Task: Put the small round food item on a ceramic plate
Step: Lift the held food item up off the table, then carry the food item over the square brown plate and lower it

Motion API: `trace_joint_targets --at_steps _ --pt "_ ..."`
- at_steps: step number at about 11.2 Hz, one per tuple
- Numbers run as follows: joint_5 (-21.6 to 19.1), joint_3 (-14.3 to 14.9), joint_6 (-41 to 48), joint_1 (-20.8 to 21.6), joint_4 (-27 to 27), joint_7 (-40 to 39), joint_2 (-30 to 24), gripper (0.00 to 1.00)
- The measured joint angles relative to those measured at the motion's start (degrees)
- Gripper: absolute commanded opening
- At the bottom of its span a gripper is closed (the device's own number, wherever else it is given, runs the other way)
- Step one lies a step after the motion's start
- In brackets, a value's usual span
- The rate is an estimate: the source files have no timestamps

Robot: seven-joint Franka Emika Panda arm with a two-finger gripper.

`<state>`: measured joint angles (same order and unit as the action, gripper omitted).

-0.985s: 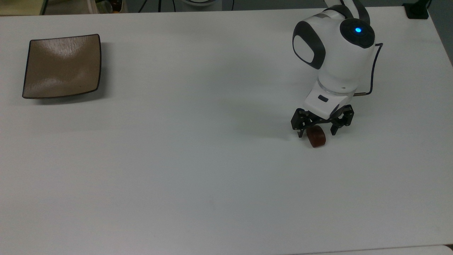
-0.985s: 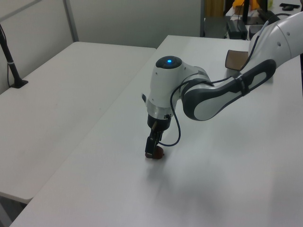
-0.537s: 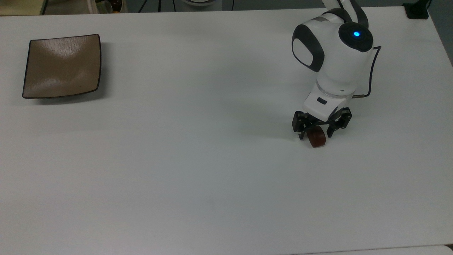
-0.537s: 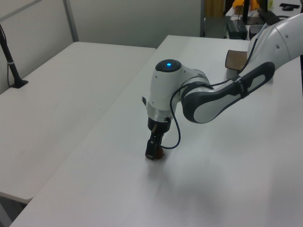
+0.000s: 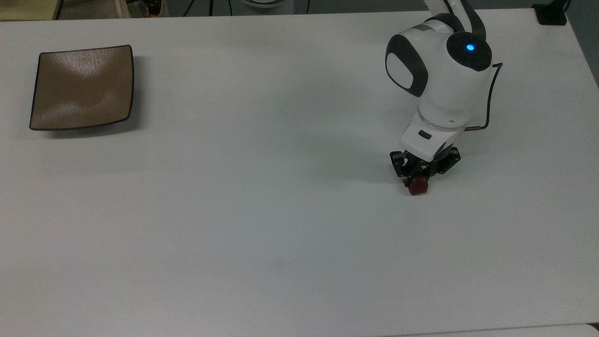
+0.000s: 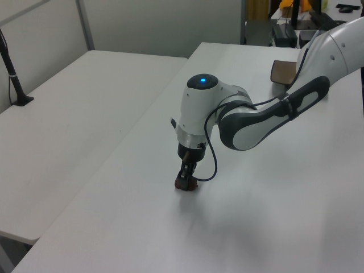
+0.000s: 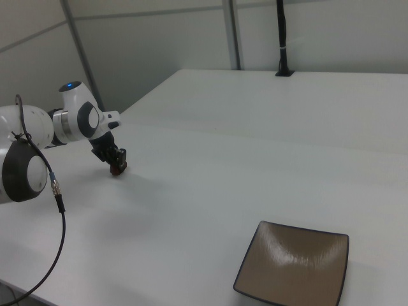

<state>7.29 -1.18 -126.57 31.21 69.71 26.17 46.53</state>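
One food lump (image 5: 418, 186) sits on the white table (image 5: 262, 210), at the top view's right side, and my gripper (image 5: 418, 179) is down over it with the fingers pressed in on either side, so I am gripping it. It shows dark reddish-brown under my fingertips in the left view (image 6: 186, 184) and in the right view (image 7: 118, 169), and it looks to be touching the tabletop, though I cannot be sure from these angles.

One plate (image 5: 82, 87), square and tan-brown with a thin dark rim, lies well apart at the top view's far left, with nothing on it. In the right view the plate (image 7: 294, 268) is low at the right view's right, and in the left view a corner of it (image 6: 282, 71) peeks out behind my arm (image 6: 259, 114). One thin black cable (image 5: 489, 96) loops off my wrist.

Against a second ago, my fingers have drawn together: they then stood wide, one each side of the lump with gaps showing, and now they are tight on it. Less of the lump shows in the top view than before. My wrist has come down a little lower over it. The plate has not moved.
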Motion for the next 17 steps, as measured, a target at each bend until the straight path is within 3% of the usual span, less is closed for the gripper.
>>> trace_joint_targets --at_steps 4,6,9,11,14,17 --pt "0.0 0.0 0.0 0.01 0.09 0.0 -1.11 0.27" --pt "0.0 0.0 0.0 -0.1 1.21 0.0 -4.63 0.27" --pt "0.0 0.45 5.82 -1.62 3.78 0.1 -13.08 0.27" --pt "-0.26 0.54 8.88 -4.96 6.97 -0.03 -20.76 0.27" --pt "-5.17 0.6 14.63 -10.18 13.41 -5.6 -33.16 0.27" --pt "-8.73 0.65 22.72 -14.91 15.32 -14.65 -40.14 0.29"
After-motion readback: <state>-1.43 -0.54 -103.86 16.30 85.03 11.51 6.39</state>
